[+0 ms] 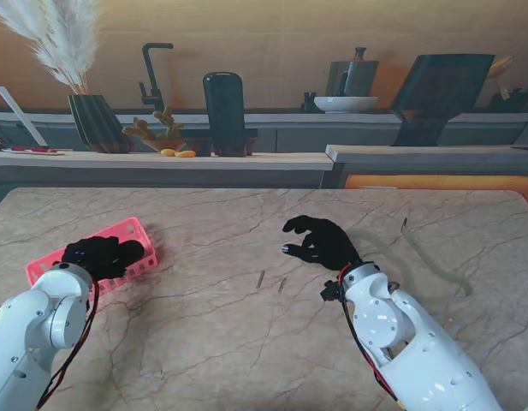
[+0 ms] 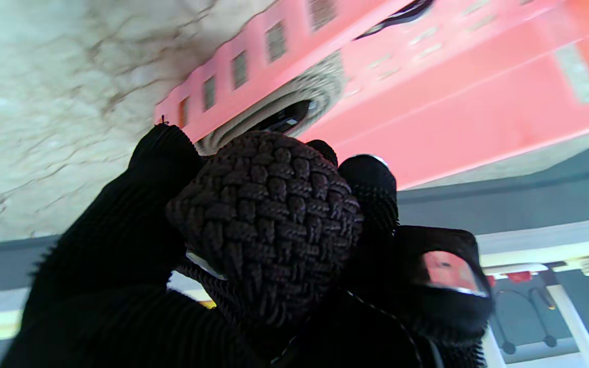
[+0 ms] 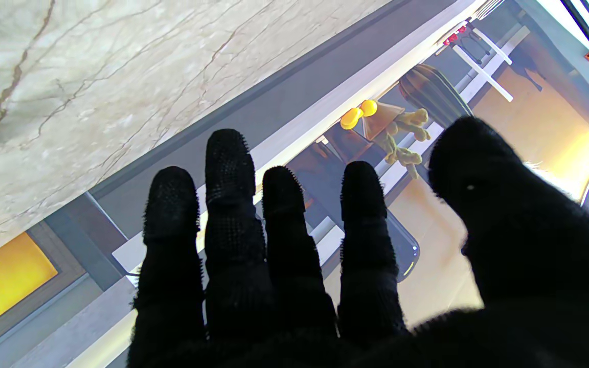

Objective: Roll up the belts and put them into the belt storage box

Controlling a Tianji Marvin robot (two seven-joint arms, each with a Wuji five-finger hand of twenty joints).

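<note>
The left robot hand (image 2: 253,266) grips one rolled dark braided belt (image 2: 266,220) over one pink storage box (image 1: 127,233); one grey rolled belt (image 2: 294,97) lies inside. The right robot hand (image 1: 319,241) hovers spread, empty.

No text, label, brand, number or sign can be read in any view, on the things or behind them.

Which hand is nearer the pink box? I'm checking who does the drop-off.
Left. The left hand is over the pink box, holding a rolled belt; the right hand hangs open mid-table, well apart.
</note>
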